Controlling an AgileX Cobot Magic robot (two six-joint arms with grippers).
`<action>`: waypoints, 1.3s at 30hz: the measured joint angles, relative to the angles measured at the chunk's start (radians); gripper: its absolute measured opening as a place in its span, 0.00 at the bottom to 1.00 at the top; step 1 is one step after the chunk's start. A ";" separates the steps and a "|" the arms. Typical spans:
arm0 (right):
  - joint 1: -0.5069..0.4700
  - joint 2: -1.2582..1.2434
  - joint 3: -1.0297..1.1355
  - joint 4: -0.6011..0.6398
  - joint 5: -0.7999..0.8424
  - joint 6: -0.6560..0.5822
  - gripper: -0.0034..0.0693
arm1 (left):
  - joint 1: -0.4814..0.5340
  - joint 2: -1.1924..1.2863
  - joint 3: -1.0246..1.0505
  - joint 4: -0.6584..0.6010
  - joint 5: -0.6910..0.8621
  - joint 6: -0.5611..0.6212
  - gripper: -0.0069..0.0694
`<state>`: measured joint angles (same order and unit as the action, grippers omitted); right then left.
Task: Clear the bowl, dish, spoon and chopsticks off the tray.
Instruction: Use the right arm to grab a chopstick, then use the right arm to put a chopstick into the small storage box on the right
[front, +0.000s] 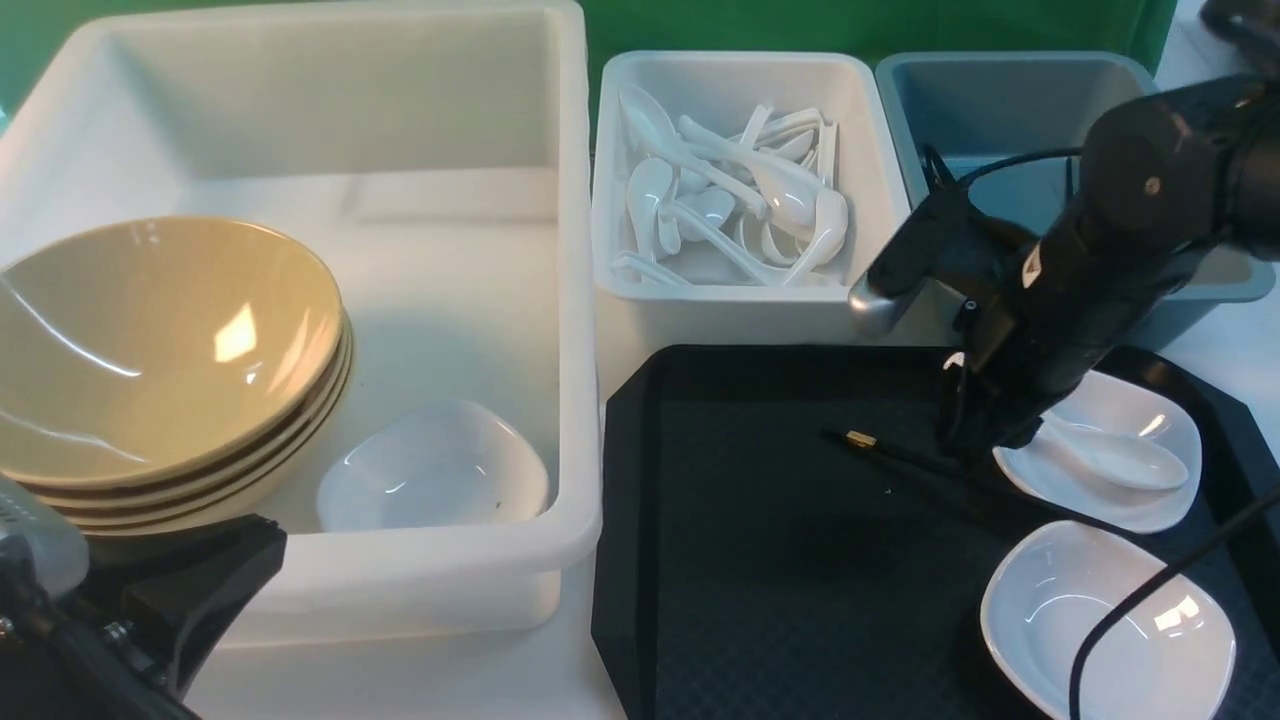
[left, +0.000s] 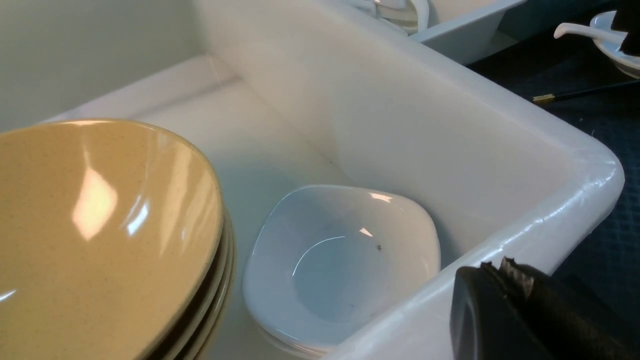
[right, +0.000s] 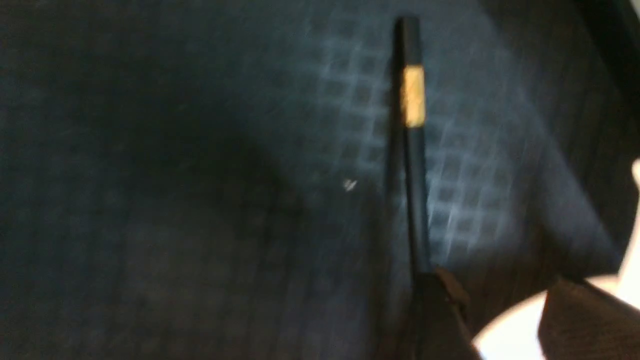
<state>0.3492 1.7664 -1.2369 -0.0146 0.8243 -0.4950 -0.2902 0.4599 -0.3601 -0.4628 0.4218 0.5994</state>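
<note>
On the black tray (front: 760, 560) lie the black chopsticks (front: 880, 447), gold band toward the left. Behind them a white dish (front: 1130, 400) holds the white spoon (front: 1120, 455); a second white dish (front: 1105, 620) sits nearer, empty. My right gripper (front: 965, 440) points down over the chopsticks' middle. Its jaws are open (right: 497, 295), with a chopstick (right: 412, 150) running along one finger, not between them. Mustard bowls (front: 160, 340) are stacked in the large white tub (front: 575, 300) beside another white dish (front: 435, 470). My left gripper (left: 502, 265) is shut and empty at that tub's near rim.
A smaller white tub (front: 740, 300) behind the tray holds several white spoons. A blue-grey tub (front: 1000, 70) stands behind the right arm. The right arm's cable (front: 1150, 590) hangs across the nearer dish.
</note>
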 joint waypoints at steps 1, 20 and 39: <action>0.000 0.016 0.000 0.000 -0.012 0.005 0.49 | 0.000 0.000 0.000 0.000 0.000 0.000 0.08; 0.011 0.125 -0.066 0.078 0.068 -0.006 0.15 | 0.000 0.000 0.000 -0.001 0.001 0.006 0.08; -0.174 0.041 -0.390 0.130 -0.545 -0.079 0.19 | 0.000 0.000 0.018 0.016 -0.036 0.012 0.08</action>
<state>0.1749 1.8073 -1.6272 0.1158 0.2796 -0.5743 -0.2902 0.4599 -0.3419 -0.4469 0.3854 0.6110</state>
